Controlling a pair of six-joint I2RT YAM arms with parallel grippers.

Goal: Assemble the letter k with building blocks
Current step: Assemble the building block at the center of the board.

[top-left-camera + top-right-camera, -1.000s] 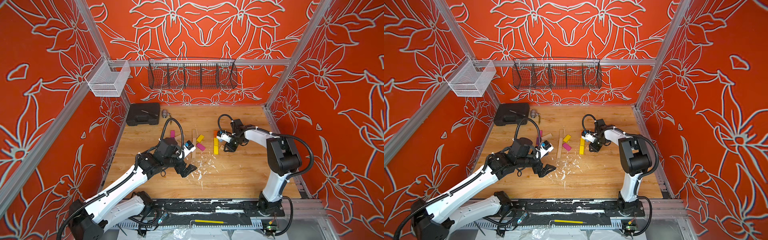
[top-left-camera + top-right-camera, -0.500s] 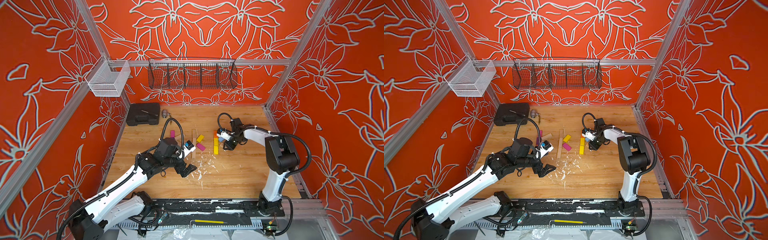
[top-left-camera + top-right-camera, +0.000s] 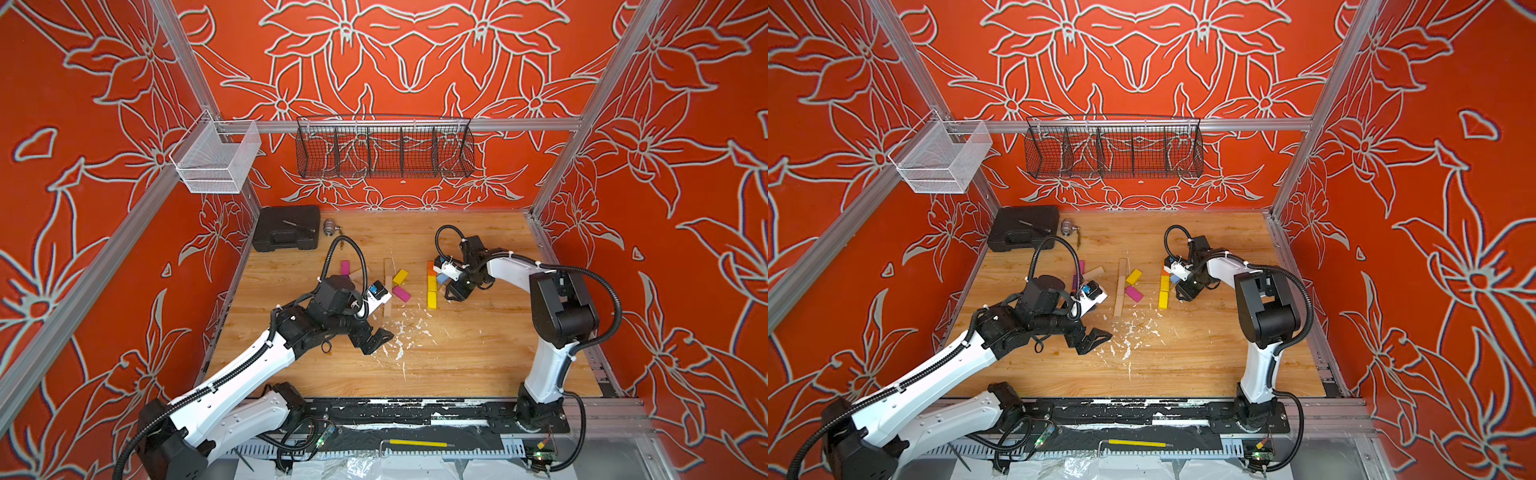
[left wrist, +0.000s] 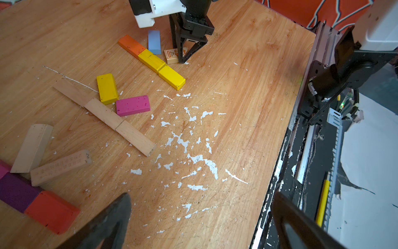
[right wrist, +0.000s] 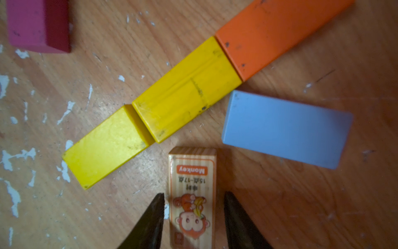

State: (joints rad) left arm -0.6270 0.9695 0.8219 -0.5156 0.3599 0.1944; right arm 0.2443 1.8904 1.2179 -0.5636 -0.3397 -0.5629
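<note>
- Right now the right gripper (image 5: 192, 195) sits low over the desk (image 4: 247, 86) with its jaws a little apart. One finger stands on each side of the printed block (image 5: 192, 172), and a thin sliver of desk shows on both sides, so nothing is pinched.
- The printed block lies flat, picture side up, with its far end reaching out past the fingertips.
- Just beyond those fingertips runs a straight row laid end to end and touching: the orange block (image 5: 277, 32), the middle yellow block (image 5: 185, 90) and the end yellow block (image 5: 105, 146).
- The printed block's far end comes near the seam between the two yellow blocks, with a narrow gap left.
- The light blue block (image 5: 286, 129) lies flat between the right gripper and the orange block. It is very close to the printed block's corner — I cannot tell if they touch.
- The left gripper (image 4: 202, 195) is spread wide above bare desk speckled with white flecks (image 4: 193, 157), and it holds nothing.
- Ahead of it lies a line of three plain wooden blocks (image 4: 103, 112), end to end.
- A loose yellow block (image 4: 107, 88) and a magenta block (image 4: 132, 105) lie against that line, on the side toward the right gripper.
- Close beside the left gripper, a purple block (image 4: 15, 191) and a red block (image 4: 51, 211) touch end to end, with two more plain blocks (image 4: 32, 148) just past them.
</note>
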